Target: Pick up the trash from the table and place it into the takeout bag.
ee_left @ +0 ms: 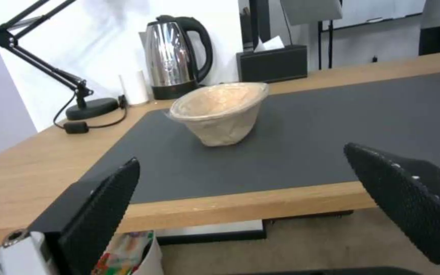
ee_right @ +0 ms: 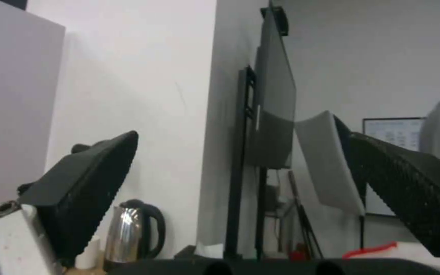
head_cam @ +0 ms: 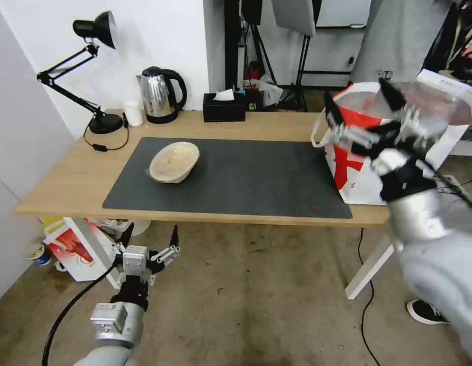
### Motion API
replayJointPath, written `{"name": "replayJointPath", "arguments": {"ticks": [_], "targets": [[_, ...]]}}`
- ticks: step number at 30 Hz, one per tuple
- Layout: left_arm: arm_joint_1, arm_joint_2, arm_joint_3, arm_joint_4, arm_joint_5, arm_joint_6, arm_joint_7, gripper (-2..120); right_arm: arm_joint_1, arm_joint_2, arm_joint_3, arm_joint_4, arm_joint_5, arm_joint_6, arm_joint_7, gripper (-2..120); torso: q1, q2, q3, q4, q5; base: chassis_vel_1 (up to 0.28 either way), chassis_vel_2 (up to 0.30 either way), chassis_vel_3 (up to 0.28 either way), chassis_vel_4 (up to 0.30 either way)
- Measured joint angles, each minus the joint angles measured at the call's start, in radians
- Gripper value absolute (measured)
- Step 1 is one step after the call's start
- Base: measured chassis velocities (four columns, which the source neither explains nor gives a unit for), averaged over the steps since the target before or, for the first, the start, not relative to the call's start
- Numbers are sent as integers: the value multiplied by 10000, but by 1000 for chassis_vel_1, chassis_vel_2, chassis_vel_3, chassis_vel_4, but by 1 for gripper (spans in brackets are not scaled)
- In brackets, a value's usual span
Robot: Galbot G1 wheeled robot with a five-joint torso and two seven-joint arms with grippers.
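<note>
A shallow beige bowl [head_cam: 174, 161] stands upright on the dark grey mat [head_cam: 256, 178] of the light-wood table [head_cam: 68, 183]; it also shows ahead in the left wrist view [ee_left: 222, 110]. My left gripper [head_cam: 151, 229] hangs open below the table's front edge, level with the bowl's side, with nothing between its fingers [ee_left: 103, 214]. The white and red takeout bag [head_cam: 355, 162] stands on the table's right end. Above its open mouth my right gripper [head_cam: 355, 89] is raised and open, holding nothing [ee_right: 243, 134].
Along the back edge stand a black desk lamp [head_cam: 96, 76], a small white cup [head_cam: 133, 113], a steel kettle [head_cam: 159, 95] and a black tissue box [head_cam: 224, 107]. A red-and-white printed box [head_cam: 76, 249] sits on the floor under the table's left end.
</note>
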Motion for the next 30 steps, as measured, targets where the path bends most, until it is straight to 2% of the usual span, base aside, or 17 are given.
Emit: {"name": "replayJointPath", "arguments": {"ticks": [2, 4, 5, 9, 10, 13, 18, 30], "targets": [[-1, 2, 0, 0, 0, 0, 1, 100, -1157, 598, 264, 186, -810, 138, -35, 100, 0, 1, 0, 0, -1, 0, 0, 0, 0], [0, 1, 0, 0, 0, 0, 1, 100, -2084, 1591, 404, 396, -1804, 387, -197, 100, -1, 1, 0, 3, -2, 0, 0, 0, 0], [0, 1, 0, 0, 0, 0, 1, 100, -2084, 1591, 404, 396, -1804, 387, -197, 100, -1, 1, 0, 3, -2, 0, 0, 0, 0], [0, 2, 1, 0, 0, 0, 1, 100, -3328, 4144, 188, 415, -3495, 950, -603, 100, -1, 1, -1, 2, 0, 0, 0, 0, 0], [0, 2, 1, 0, 0, 0, 1, 100, -3328, 4144, 188, 415, -3495, 950, -603, 100, -1, 1, -1, 2, 0, 0, 0, 0, 0], [0, 1, 0, 0, 0, 0, 0, 100, -4084, 5442, 56, 277, -4411, 1484, -620, 100, -1, 2, 0, 4, 0, 0, 0, 0, 0], [0, 2, 0, 0, 0, 0, 1, 100, -4839, 6113, -101, 209, -5138, 2138, -548, 100, -1, 2, 0, 3, -1, 0, 0, 0, 0], [0, 1, 0, 0, 0, 0, 1, 100, -6195, 6588, -245, -314, -6383, 4095, -471, 100, -1, 2, 0, 3, 2, 0, 0, 0, 0]]}}
